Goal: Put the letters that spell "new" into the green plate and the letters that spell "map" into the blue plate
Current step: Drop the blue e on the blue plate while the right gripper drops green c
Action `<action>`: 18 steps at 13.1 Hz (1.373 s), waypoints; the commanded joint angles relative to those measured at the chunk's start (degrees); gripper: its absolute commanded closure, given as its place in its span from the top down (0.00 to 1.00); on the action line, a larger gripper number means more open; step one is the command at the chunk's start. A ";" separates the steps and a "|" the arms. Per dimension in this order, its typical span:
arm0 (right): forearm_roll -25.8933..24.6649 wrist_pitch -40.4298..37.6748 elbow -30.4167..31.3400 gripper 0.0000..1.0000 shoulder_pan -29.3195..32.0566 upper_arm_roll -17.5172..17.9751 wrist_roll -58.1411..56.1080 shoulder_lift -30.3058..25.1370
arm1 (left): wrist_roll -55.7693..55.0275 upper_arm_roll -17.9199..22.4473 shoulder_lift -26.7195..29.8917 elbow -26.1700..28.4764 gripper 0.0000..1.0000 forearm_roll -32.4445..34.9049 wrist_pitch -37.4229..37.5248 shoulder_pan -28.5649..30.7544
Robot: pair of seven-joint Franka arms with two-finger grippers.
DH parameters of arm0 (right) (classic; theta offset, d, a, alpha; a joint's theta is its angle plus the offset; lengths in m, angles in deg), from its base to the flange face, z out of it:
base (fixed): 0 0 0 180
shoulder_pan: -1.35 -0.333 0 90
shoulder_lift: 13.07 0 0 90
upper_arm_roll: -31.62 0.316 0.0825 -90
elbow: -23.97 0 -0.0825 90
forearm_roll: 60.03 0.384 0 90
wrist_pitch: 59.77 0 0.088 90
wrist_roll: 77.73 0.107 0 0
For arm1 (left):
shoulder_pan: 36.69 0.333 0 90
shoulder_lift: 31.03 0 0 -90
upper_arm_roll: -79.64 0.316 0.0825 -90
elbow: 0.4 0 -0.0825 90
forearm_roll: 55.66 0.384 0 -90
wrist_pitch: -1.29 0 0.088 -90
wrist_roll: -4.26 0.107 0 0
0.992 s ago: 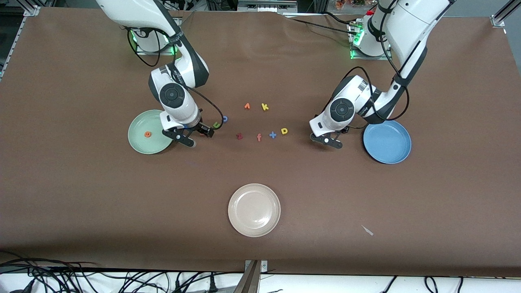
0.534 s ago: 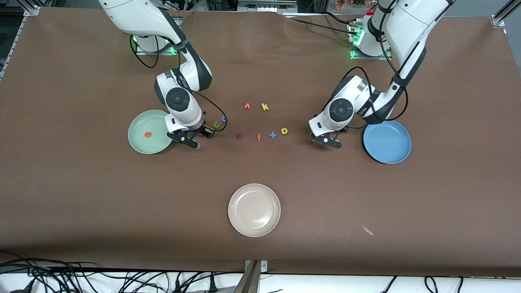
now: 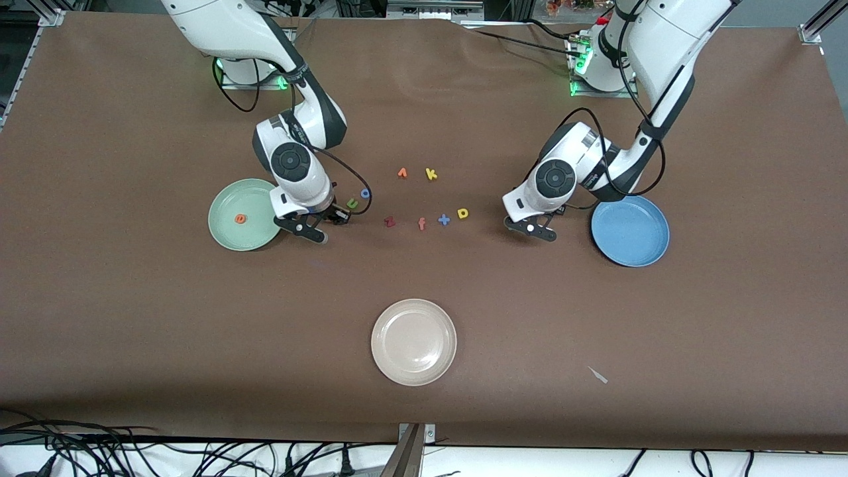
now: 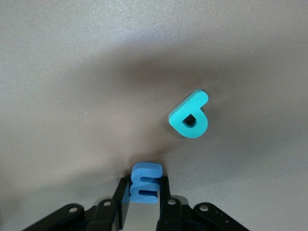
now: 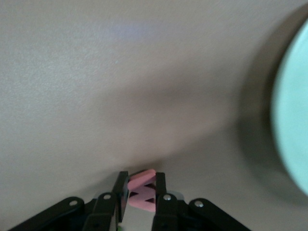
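Both wrist views reveal grips hidden from the front: left gripper [image 4: 143, 188] jaws clench blue m [image 4: 146, 183], right gripper [image 5: 140, 192] jaws clench w [image 5: 141, 193].

Blue m [image 4: 145, 183] and coral-red w [image 5: 142, 193] half hidden between fingers; green plate [image 5: 292, 130] blurred, cut off.

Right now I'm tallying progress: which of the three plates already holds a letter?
The green plate, toward the right arm's end: an orange letter lies in it. The blue plate and cream plate hold none.
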 commanded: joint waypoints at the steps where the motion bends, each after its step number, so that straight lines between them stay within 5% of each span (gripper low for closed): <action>1: 1.12 -9.09 0.10 0.06 0.03 -4.84 -10.59 -6.53 | -0.19 0.08 2.03 -2.71 0.16 0.61 5.62 1.02; 6: 1.21 -15.63 4.22 0.06 0.12 -16.97 -32.06 -11.30 | 14.02 -0.10 6.17 -13.53 0.17 -3.78 25.76 10.05; 13: 1.30 -7.56 17.40 0.06 0.03 -18.66 -33.75 -14.38 | 24.50 0.43 1.09 -14.68 0.18 5.95 24.13 22.19; 14: 1.30 -6.67 17.59 0.15 0.03 -18.57 -33.23 -13.94 | 24.51 0.43 -0.58 -14.51 0.18 6.32 21.50 22.90; 16: 1.30 -6.66 17.24 1.00 0.03 -18.48 -32.78 -13.93 | 24.51 0.52 -3.40 -14.33 0.18 6.50 18.15 24.57; 18: 1.39 -7.10 16.37 1.00 -0.06 -18.05 -30.43 -14.63 | 24.51 0.61 -4.46 -14.24 0.19 7.37 17.61 25.01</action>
